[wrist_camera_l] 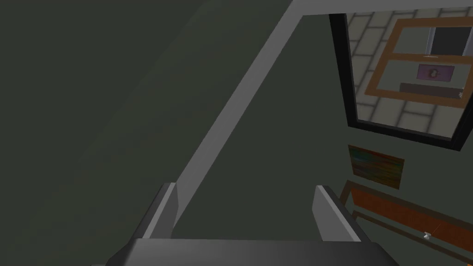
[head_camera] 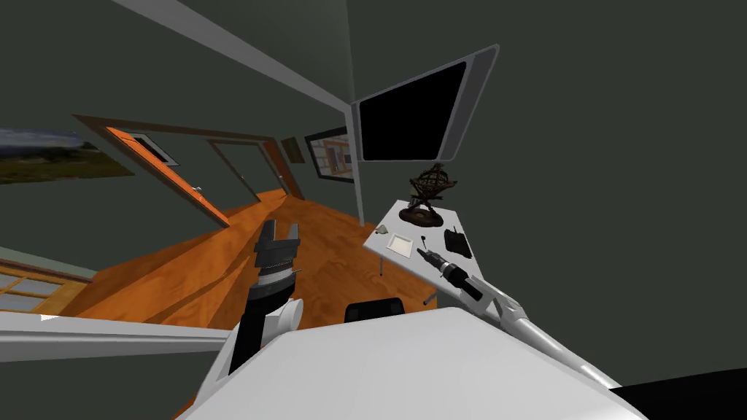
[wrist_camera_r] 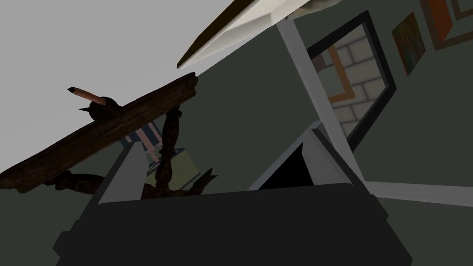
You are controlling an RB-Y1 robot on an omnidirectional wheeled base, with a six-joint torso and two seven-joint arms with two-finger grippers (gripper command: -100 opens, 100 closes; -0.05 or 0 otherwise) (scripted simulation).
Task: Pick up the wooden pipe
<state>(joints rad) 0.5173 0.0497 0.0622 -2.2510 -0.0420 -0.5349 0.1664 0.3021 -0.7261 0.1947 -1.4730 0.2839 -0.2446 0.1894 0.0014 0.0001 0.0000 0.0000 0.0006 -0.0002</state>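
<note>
Right gripper (wrist_camera_r: pixel 224 138) sits nearest, its fingers spread wide with nothing between them, reaching low over the white table (head_camera: pixel 394 222). Wooden pipe (wrist_camera_r: pixel 94 101) lies on the tabletop, apart from the fingers, on the near side of the dark base of the globe stand (head_camera: pixel 427 197). From the head view it seems to lie just ahead of the fingertips, toward 12 o'clock, with a white tray (head_camera: pixel 400 244) at 9 o'clock and a flat black pad (head_camera: pixel 457 243) at 2 o'clock. I judge the reach unfinished. To do it well, the hand should swing toward the pipe, keep clear of the stand's base, straddle the pipe where stem meets bowl, then close. A thin stem gripped alone could roll away. Left gripper (head_camera: pixel 277 237), also spread wide, hangs over the floor at 9 o'clock.
</note>
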